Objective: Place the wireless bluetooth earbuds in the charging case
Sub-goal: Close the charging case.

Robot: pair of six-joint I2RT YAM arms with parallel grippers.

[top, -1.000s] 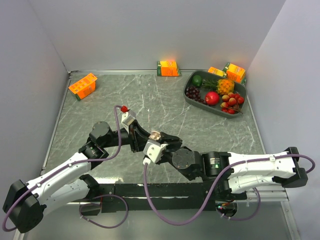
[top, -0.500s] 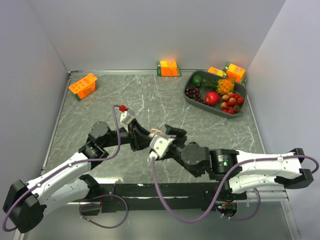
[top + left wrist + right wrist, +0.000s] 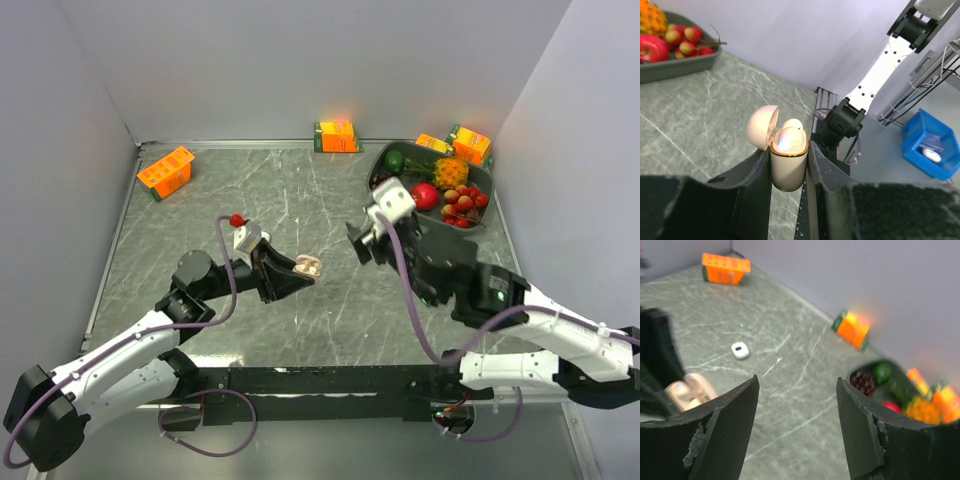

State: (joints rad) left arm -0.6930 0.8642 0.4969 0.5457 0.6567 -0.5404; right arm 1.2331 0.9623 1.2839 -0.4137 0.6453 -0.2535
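Note:
A pale-beige charging case [image 3: 788, 167] with a gold rim stands upright between the fingers of my left gripper [image 3: 789, 150], which is shut on it. Its lid [image 3: 762, 126] is flipped open to the left. Whitish earbuds [image 3: 790, 133] sit in the case's top. From above, the case [image 3: 309, 267] is held over the middle of the table by the left gripper [image 3: 293, 272]. My right gripper [image 3: 360, 243] hangs apart to the right of it, open, with nothing between its fingers. In the right wrist view the right gripper [image 3: 797, 380] faces bare table, and the case [image 3: 690, 390] shows at the left.
A small white rounded object [image 3: 740, 350] lies on the marble table [image 3: 330, 310]. A grey tray [image 3: 393, 202] of fruit sits at the back right. Orange boxes stand at the back left [image 3: 166, 171], the back middle [image 3: 336, 135] and behind the tray [image 3: 470, 144].
The right gripper has opened and drawn away from the case, up and toward the back right. The left gripper has kept hold of the case, and earbuds now show in it.

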